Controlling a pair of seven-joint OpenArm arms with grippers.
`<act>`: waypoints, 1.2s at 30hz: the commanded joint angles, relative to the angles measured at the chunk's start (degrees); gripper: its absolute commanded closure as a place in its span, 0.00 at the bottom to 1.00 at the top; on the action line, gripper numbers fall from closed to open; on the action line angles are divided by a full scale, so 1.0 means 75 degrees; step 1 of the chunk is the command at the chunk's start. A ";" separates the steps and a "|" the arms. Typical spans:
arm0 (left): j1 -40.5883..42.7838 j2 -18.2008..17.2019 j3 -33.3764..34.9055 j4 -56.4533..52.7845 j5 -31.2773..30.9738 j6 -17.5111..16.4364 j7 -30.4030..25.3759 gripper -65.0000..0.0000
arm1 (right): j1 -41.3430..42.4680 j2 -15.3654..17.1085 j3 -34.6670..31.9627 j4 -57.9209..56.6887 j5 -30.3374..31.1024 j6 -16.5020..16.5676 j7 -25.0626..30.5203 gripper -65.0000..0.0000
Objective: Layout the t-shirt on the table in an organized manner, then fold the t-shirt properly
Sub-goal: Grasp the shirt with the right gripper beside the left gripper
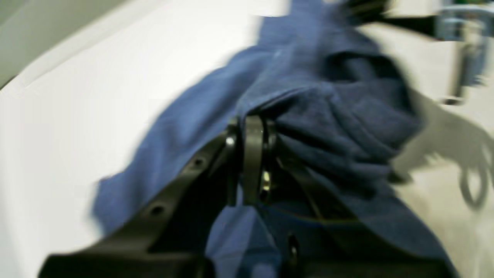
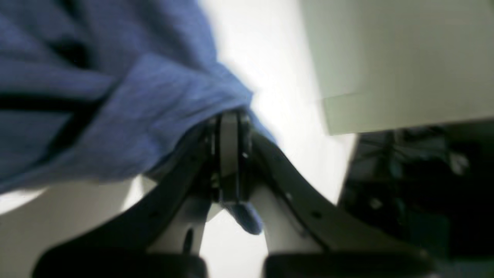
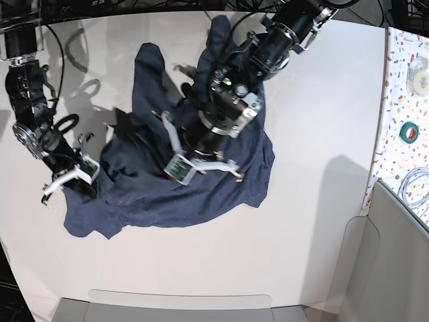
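Note:
The dark blue t-shirt [image 3: 134,201] lies crumpled and bunched on the white table [image 3: 301,235], spreading from the back centre down to the left front. My left gripper [image 3: 194,164] holds part of the shirt high above the table. In the left wrist view that gripper [image 1: 251,125] is shut, with a fold of the t-shirt [image 1: 328,116] pinched between its jaws. My right gripper [image 3: 84,178] is at the shirt's left edge. In the right wrist view it [image 2: 229,116] is shut on the hem of the t-shirt [image 2: 135,116], above the table [image 2: 270,69].
A speckled surface [image 3: 402,80] borders the table on the right, holding a green tape roll [image 3: 410,131] and a coiled white cable [image 3: 415,184]. A grey panel [image 3: 395,255] stands at the right front and a grey ledge [image 3: 181,305] runs along the front edge.

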 commanded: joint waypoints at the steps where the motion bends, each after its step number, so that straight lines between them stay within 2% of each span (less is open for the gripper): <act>1: -0.0152 -0.0115 -0.0170 0.0244 0.0064 0.0155 -0.0174 1.00 | 0.0281 -0.0101 0.0069 0.0411 0.0126 -0.0123 0.0047 1.00; 4: -0.0246 -0.0361 -0.0627 0.0443 0.0064 0.0390 -0.0185 1.00 | 0.0551 -0.0710 0.0069 0.0974 0.0126 -0.0123 -0.0480 1.00; 8: -0.0668 -0.0549 -0.1237 0.0466 0.0052 0.0636 -0.0185 1.00 | 0.0949 -0.1589 0.0010 0.1302 0.0091 -0.0123 -0.0820 1.00; 10: -0.0938 -0.0748 -0.1471 0.0466 0.0052 0.0753 -0.0185 1.00 | 0.1160 -0.2187 -0.0001 0.1360 -0.0296 -0.0123 -0.0937 1.00; 14: -0.1477 -0.1252 -0.1905 0.0478 0.0040 0.0847 -0.0185 1.00 | 0.1488 -0.3559 -0.0025 0.1396 -0.1597 -0.0123 -0.0996 1.00; 17: -0.1840 -0.1522 -0.1999 0.0431 0.0040 0.0847 -0.0185 1.00 | 0.1629 -0.4191 -0.0318 0.1372 -0.2265 -0.0123 -0.1148 1.00; 21: -0.1899 -0.1651 -0.1999 0.0373 0.0040 0.0847 -0.0185 1.00 | 0.1312 -0.4215 -0.0963 0.1548 -0.2335 -0.0123 -0.1652 1.00; 26: -0.1536 -0.1615 -0.1999 0.0396 0.0040 0.0835 -0.0209 1.00 | -0.0247 -0.4156 -0.1572 0.2029 -0.2335 -0.0123 -0.1758 0.98; 29: -0.1383 -0.1592 -0.1999 0.0396 0.0040 0.0835 -0.0525 1.00 | -0.1114 -0.4051 -0.2240 0.2099 -0.2347 -0.0147 -0.1758 0.79; 33: -0.1289 -0.1592 -0.1963 0.0396 0.0040 0.0824 -0.0572 1.00 | -0.1735 -0.4109 -0.2861 0.1841 -0.2406 -0.0205 -0.1793 0.56; 35: -0.1278 -0.1580 -0.1952 0.0396 0.0040 0.0824 -0.0572 1.00 | -0.1841 -0.4145 -0.2979 0.1607 -0.2581 -0.0557 -0.1781 0.49; 36: -0.1254 -0.1533 -0.1963 0.0396 0.0040 0.0824 -0.0572 1.00 | -0.1841 -0.4203 -0.3096 0.1454 -0.2781 -0.0897 -0.1770 0.49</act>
